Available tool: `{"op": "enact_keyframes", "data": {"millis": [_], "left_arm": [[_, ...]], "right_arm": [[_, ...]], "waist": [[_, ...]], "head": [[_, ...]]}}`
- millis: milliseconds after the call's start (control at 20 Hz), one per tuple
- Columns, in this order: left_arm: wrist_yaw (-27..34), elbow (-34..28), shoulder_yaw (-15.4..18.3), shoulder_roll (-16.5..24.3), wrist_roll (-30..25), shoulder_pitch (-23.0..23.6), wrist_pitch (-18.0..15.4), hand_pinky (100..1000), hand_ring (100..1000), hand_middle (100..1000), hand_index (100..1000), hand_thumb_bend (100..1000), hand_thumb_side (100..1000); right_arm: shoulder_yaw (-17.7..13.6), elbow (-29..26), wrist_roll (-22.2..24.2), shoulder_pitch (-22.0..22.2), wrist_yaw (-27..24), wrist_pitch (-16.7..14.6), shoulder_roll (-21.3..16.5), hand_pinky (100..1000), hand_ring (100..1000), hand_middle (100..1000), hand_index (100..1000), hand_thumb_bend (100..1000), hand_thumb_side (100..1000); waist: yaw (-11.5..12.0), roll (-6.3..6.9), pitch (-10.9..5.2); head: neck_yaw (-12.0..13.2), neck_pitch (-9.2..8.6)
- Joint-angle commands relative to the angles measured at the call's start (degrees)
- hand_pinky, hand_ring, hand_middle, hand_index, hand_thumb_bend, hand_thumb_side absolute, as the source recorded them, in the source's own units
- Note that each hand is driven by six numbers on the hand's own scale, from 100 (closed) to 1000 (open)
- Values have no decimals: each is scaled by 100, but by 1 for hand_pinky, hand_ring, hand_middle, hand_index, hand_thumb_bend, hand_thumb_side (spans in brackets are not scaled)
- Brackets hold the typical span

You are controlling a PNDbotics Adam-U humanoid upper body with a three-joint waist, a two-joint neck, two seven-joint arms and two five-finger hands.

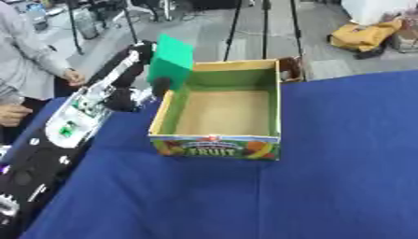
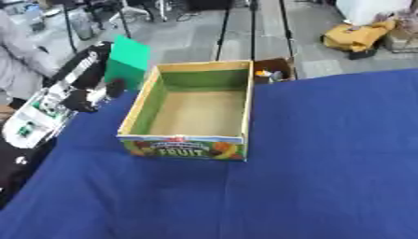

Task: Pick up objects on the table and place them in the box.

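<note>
An open cardboard fruit box (image 1: 214,145) with green inner walls stands on the blue table (image 1: 335,163); nothing shows on its brown floor. My left hand (image 1: 122,97) comes in from the left and is shut on a green cube (image 1: 173,59). It holds the block tilted just outside the box's left wall, above the rim near the far left corner. One black finger (image 1: 161,87) lies against the block's lower edge, others run up behind it. My right hand shows in no view.
A small brown carton (image 2: 270,73) with an orange thing inside sits right behind the box's far right corner. Blue cloth stretches to the right and in front of the box. Stands and a yellow bag (image 1: 365,35) are on the floor beyond the table.
</note>
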Motion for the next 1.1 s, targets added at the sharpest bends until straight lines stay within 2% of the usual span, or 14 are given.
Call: {"op": "enact_keyframes", "data": {"millis": [50,200,250,400,600,700,900,1100], "left_arm": [[-25,120,39,140,-121,-145,-168,539,512,424,661,100,652],[-3,197,47,135,-183,-162,-234,539,512,424,661,100,652],[0,158,49,111,-203,-184,-271,548,522,444,664,100,658],[9,44,44,83,-235,-149,-526,553,535,478,696,100,665],[80,242,41,45,-225,-141,-863,552,539,482,696,100,651],[55,374,87,72,-177,-152,-999,553,540,483,696,100,650],[-76,680,163,102,-102,-223,-1107,560,548,499,709,100,671],[-171,821,171,106,-189,-227,-1167,573,573,541,715,100,712]], "right_arm": [[3,-117,65,-92,-87,-5,-20,862,878,501,821,100,522],[-4,-117,87,-93,-108,-1,-18,862,878,501,821,100,522],[-3,-117,105,-81,-111,4,-23,869,885,493,826,100,529],[-21,-117,160,-83,-141,14,-41,873,890,489,829,100,528],[-32,-117,210,-84,-175,34,-28,875,891,487,829,100,530],[-37,-117,224,-115,-192,21,-19,876,893,484,830,100,532],[-56,-117,265,-148,-219,2,-3,878,896,480,831,100,538],[-50,-117,305,-187,-262,-11,-20,881,899,477,833,100,539]], "waist": [[-12,-10,-126],[-17,-8,-120],[-38,-4,-78],[-34,3,2],[-63,13,58],[-119,15,105],[-238,28,208],[-282,60,292]], "head": [[33,-112],[33,-117],[30,-176],[-10,-247],[16,-298],[82,-388],[168,-548],[145,-543]]}}
